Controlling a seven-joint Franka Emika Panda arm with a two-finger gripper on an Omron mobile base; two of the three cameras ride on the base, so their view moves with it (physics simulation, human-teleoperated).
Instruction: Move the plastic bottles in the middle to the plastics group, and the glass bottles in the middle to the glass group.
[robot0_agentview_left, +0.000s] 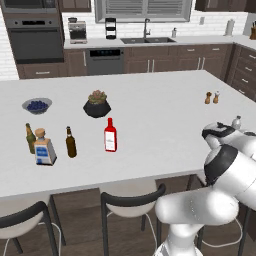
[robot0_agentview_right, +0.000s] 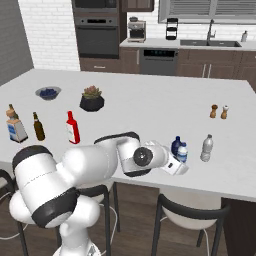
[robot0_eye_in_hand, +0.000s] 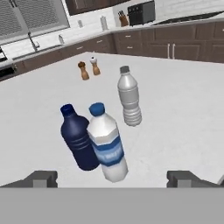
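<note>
White counter spreads before us, where our gripper hangs wide open and empty at the bottom of the hand view, the water bottle standing free just above it at centre, touching the blue bottle, the greyish bottle farther up.

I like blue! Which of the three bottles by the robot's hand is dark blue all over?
The dark blue bottle, touching the small water bottle; the other two are clear.
</note>
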